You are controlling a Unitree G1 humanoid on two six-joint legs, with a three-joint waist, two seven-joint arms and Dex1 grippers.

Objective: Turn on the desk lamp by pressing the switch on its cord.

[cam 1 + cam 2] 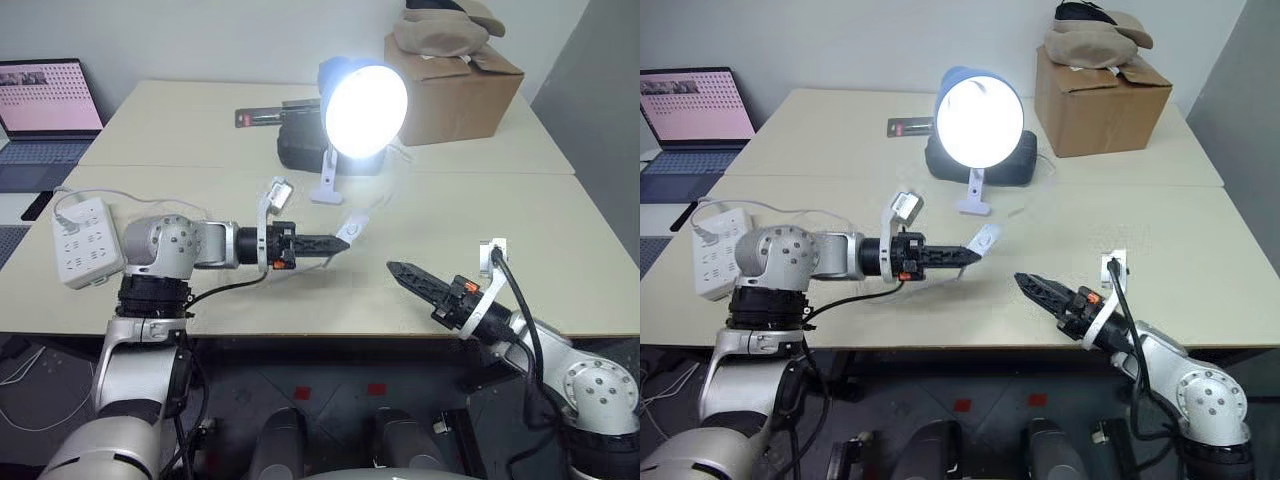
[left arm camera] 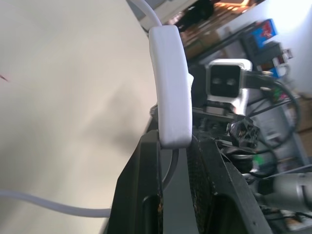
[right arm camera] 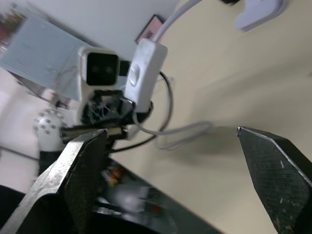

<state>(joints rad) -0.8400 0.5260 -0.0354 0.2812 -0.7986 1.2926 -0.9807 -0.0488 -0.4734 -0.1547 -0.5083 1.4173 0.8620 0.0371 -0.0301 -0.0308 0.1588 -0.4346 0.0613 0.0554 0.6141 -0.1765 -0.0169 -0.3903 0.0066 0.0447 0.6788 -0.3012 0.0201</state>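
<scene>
Two pincers meet over the near half of the counter (image 1: 560, 250). Left pincer (image 1: 338, 243) is clenched on the switch (image 1: 351, 227), holding it raised just above the surface, the cord (image 3: 171, 130) trailing below. Right pincer (image 1: 398, 271) is released, jaws spread wide, near and right of the switch. Farther back, the desk lamp (image 1: 360, 108) glows brightly.

Lamp glare hides the bulb (image 1: 365, 110) and shade's inside
</scene>
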